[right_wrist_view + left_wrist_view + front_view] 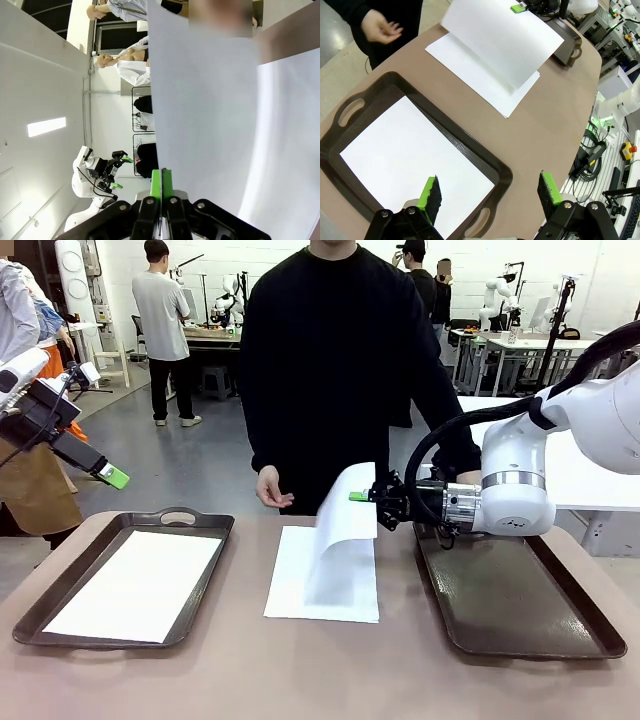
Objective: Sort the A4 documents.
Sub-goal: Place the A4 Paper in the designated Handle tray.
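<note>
My right gripper (pixel 362 496) is shut on the edge of a white A4 sheet (pixel 345 525), which hangs lifted above another white sheet (pixel 292 585) lying flat in the middle of the table. The right wrist view shows the pinched sheet (pixel 205 115) between the closed green pads (pixel 162 182). In the left wrist view the lifted sheet (pixel 502 35) hovers over the flat one (pixel 470 67). A further white sheet (pixel 135 585) lies in the left tray (pixel 60 585). My left gripper (pixel 490 192) is open, raised above that tray's near corner (pixel 502 172), holding nothing.
An empty dark tray (pixel 515 605) sits at the table's right, under my right arm. A person in black stands at the far edge, one hand (pixel 270 488) hanging near the table. My left gripper (pixel 110 475) hovers high at the left.
</note>
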Controlling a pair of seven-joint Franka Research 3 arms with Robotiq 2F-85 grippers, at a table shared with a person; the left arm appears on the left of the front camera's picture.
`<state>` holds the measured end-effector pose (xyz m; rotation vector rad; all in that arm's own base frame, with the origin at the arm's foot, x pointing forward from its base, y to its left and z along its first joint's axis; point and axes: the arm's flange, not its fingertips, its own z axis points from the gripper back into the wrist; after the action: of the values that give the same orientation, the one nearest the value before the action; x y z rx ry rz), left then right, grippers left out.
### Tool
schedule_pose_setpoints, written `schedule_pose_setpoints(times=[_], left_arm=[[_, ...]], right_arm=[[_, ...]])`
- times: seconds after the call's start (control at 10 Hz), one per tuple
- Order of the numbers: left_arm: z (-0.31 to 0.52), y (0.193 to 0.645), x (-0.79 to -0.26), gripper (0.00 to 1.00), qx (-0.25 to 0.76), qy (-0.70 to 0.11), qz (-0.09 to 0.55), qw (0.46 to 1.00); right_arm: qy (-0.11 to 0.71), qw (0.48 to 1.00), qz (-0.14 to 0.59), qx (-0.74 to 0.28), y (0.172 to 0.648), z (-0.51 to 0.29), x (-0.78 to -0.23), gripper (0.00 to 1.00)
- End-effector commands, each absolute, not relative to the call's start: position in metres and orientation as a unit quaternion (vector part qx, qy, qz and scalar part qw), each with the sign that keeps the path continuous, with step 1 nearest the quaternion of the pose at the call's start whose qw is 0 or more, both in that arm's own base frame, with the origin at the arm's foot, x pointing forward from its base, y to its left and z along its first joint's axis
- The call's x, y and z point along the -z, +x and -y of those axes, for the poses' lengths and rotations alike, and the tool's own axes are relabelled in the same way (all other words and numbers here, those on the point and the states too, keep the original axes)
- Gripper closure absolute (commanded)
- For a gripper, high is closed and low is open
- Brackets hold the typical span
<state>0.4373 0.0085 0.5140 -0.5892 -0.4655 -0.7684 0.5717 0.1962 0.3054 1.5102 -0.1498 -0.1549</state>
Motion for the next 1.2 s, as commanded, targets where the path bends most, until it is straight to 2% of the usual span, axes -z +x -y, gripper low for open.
schedule_pose_setpoints(times=[0.0,0.6,0.8,1.1], left_arm=[[-0.008,0.437,-0.514,0.00,0.371,-0.281,0.222,0.857],[-0.008,0.437,-0.514,0.00,0.371,-0.281,0.222,0.857],[-0.008,0.437,-0.514,0.00,0.371,-0.281,0.222,0.857],[-0.008,0.437,-0.514,0.00,0.371,-0.281,0.222,0.857]], right_arm=[[0.686,0.720,0.070,0.075,0.572,-0.196,-0.305,1.00],[0.684,0.723,0.068,0.070,0.572,-0.196,-0.305,0.99],[0.692,0.719,0.062,-0.008,0.561,-0.145,-0.342,0.99],[0.685,0.724,0.056,-0.065,0.562,-0.090,-0.365,0.99]])
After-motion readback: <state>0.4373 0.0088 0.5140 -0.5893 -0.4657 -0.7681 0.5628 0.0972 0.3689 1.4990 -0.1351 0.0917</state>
